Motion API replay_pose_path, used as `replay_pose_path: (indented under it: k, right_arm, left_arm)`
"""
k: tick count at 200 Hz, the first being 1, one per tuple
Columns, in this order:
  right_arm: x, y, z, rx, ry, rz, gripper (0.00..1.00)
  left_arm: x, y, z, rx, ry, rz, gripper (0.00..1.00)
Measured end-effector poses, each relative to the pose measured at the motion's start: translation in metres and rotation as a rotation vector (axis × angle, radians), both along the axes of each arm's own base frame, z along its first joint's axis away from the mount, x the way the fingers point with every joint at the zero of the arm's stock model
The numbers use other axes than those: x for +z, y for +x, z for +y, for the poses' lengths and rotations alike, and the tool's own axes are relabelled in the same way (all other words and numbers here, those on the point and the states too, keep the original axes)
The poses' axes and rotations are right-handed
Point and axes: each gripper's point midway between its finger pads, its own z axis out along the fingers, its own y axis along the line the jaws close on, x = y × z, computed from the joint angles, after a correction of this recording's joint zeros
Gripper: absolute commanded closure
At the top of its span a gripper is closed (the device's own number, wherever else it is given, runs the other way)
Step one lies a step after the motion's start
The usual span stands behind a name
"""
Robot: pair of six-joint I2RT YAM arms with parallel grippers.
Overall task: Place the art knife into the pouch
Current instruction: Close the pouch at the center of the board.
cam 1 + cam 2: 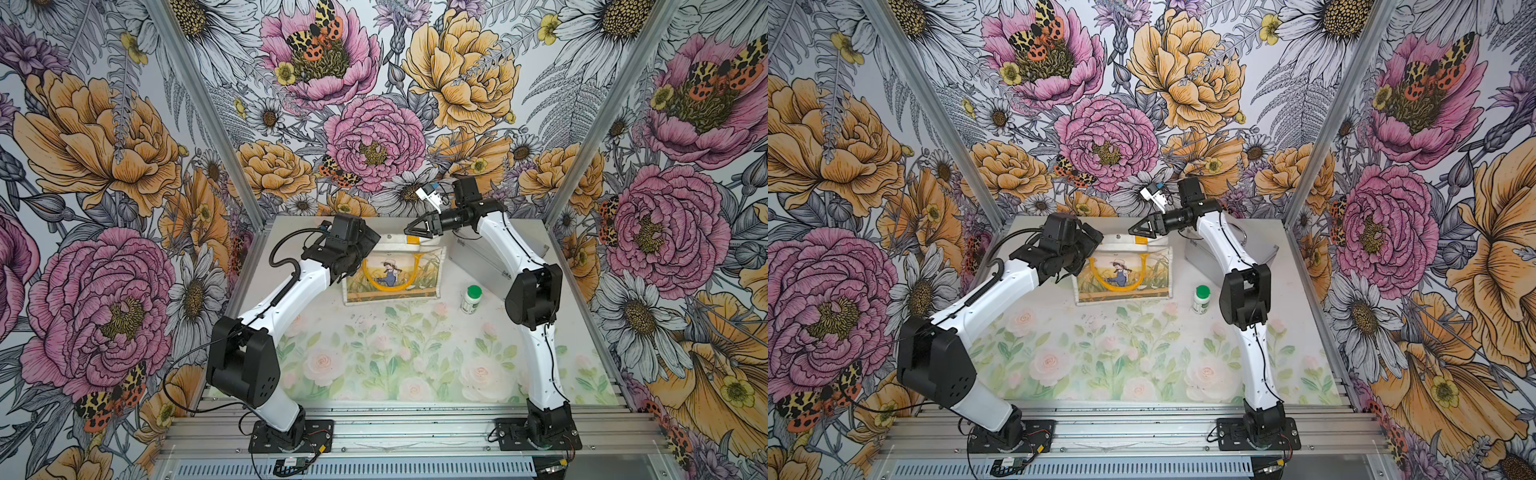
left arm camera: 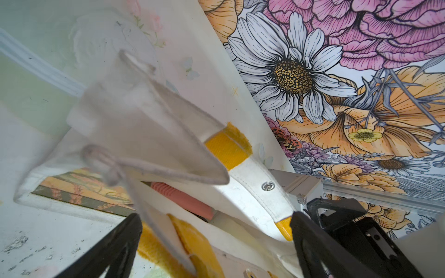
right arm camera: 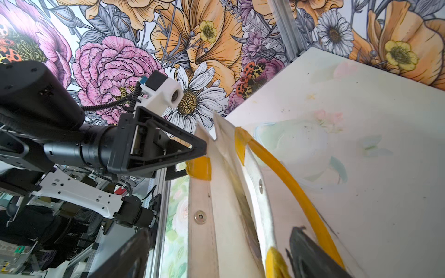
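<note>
Bright, even light, faint soft shadows. Right before my left pincer (image 2: 215, 215) the pouch (image 2: 250, 178) goes to a grey out-of-focus blur; beyond that its white lining glares. In both top views the walls (image 1: 104, 166) bend at the edges.

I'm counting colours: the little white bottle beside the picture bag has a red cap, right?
No, the cap is green, not red. The white bottle is indeed beside the pouch; both top views show it.

Lab robot cell: aluminium frame (image 1: 374, 428), floral-printed walls (image 1: 374, 137).
</note>
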Motion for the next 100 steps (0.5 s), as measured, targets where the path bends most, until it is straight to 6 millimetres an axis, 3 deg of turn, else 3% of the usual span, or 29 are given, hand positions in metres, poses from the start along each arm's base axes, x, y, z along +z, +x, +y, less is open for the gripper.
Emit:
replay_pose_path:
  k: [51,100]
  right_arm:
    - [-0.047,0.003,-0.007,-0.064,-0.116,0.074,0.1]
    - [-0.044,0.0,-0.006,-0.066,-0.131,0.053,0.1]
  left_arm:
    - [0.011,0.01,-0.003,-0.015,0.018,-0.022,0.01]
    - [0.004,0.015,-0.005,-0.02,0.033,0.0,0.01]
